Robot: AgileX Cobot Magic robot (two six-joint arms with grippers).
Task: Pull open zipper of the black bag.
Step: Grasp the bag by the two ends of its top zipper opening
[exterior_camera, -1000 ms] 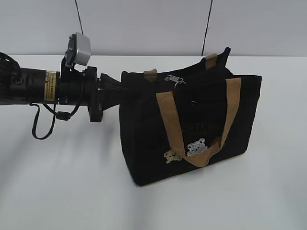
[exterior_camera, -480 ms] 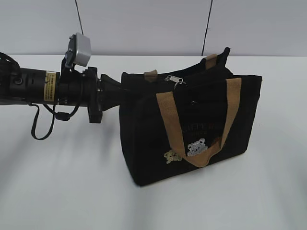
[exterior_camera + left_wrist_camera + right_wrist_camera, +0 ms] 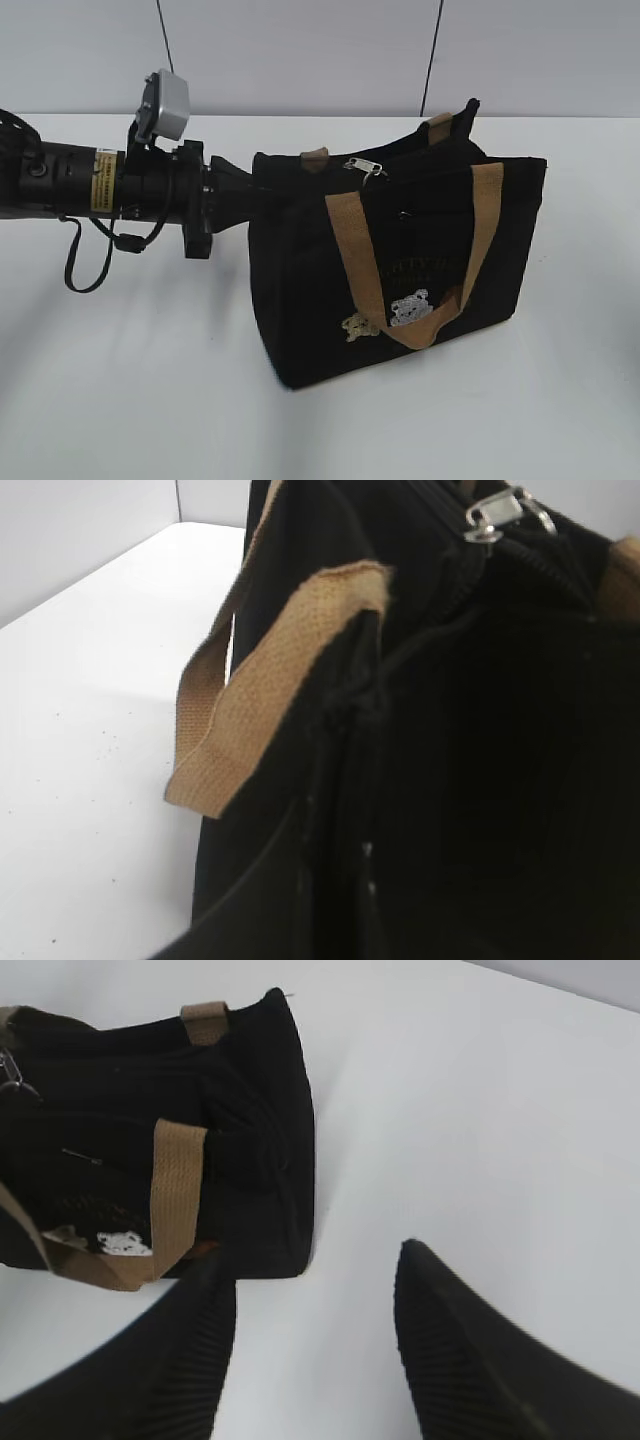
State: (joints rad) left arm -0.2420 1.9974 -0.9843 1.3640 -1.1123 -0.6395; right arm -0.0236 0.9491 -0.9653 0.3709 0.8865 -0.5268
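The black bag [image 3: 300, 290] stands upright on the white table with its tan handles hanging down the front. Its zipper pull [image 3: 365, 166], a small silver tab with a ring, lies on the top left of the middle. It also shows in the left wrist view as the zipper pull [image 3: 497, 512]. My left gripper [image 3: 250, 185] reaches in level from the left and is shut on the bag's upper left end; its fingers are lost against the black fabric [image 3: 480, 730]. My right gripper [image 3: 312, 1255] hangs open over bare table to the right of the bag [image 3: 100, 1090], holding nothing.
The white table [image 3: 130, 400] runs to a grey wall with two thin black cables [image 3: 432, 60]. A cable loop [image 3: 88, 265] hangs under the left arm. Two small bear patches [image 3: 395, 312] sit low on the bag's front.
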